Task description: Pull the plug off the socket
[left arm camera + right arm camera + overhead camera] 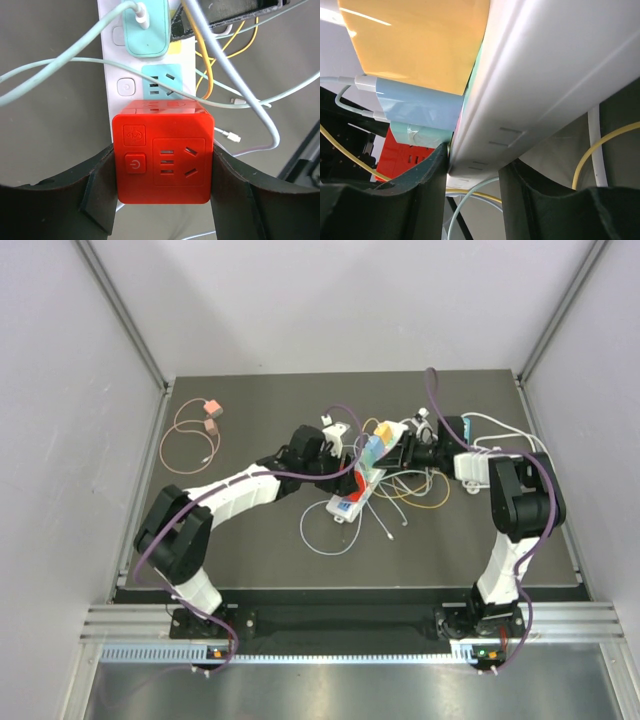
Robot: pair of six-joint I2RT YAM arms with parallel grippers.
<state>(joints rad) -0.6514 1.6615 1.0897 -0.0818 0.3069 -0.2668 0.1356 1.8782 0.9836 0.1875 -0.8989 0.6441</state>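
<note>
So here's what we're looking at: the left gripper [162,150] is pinching the red cube [162,172], one dark finger [95,195] pressed flat on each side of it, low in the middle of the left wrist view. The cube is a plug-in adapter with its own outlet and power button facing the camera, and it sits on the near end of the white strip [111,107]. We can't tell how deep it's seated. Right above it in that frame there's a bare blue socket [170,72], and further up a mint charger [147,30] plugged in at the top edge. A fat white cable [240,82] and a yellow cable [207,65] run down the right side, with a pale green lead crossing over the strip. The right gripper [474,160] is clamped on the strip itself, its fingers squeezing the white body from both sides at the bottom of the right wrist view, with an orange block [420,40] and a light blue plug [420,105] stacked along the strip in the upper left. From the top camera, both arms meet at the middle of the dark table [250,540], with the strip lying diagonally between them in a tangle of cords. A pink cable [195,435] is coiled well apart in the upper left.
</note>
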